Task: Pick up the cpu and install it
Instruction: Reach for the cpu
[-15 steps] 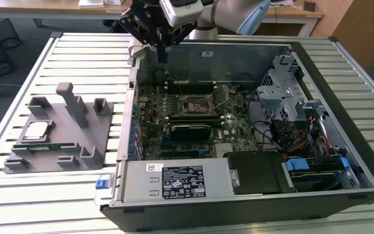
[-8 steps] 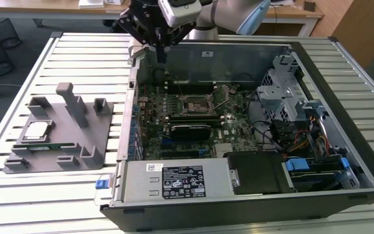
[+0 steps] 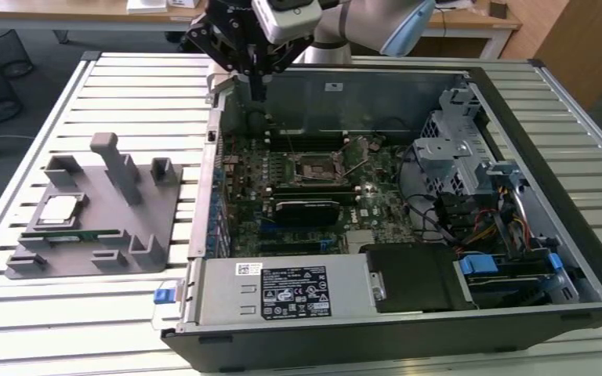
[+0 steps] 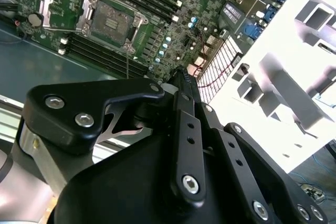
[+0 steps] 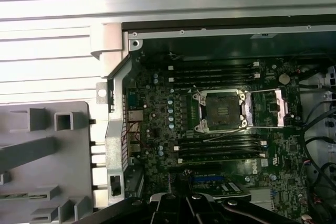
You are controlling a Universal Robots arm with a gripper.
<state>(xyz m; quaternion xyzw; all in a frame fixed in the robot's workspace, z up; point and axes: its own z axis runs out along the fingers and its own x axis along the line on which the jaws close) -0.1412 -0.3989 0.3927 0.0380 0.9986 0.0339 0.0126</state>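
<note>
The cpu (image 3: 59, 208), a pale silver square, lies flat on the grey fixture block (image 3: 92, 227) at the exterior view's left, outside the computer. My gripper (image 3: 256, 91) hangs over the far left corner of the open computer case (image 3: 406, 309), well away from the cpu. Its fingers (image 4: 181, 85) are shut together with nothing between them. The motherboard's cpu socket (image 5: 223, 109) stands empty with its metal cover (image 5: 269, 109) flipped open beside it. The socket (image 4: 110, 22) also appears past the gripper in the second wrist view.
A green memory stick (image 3: 71, 233) lies on the fixture in front of the cpu, and a tall grey post (image 3: 118, 164) rises behind it. Drive cages and cables (image 3: 469, 180) fill the case's right side. A power supply (image 3: 280, 290) sits at its front.
</note>
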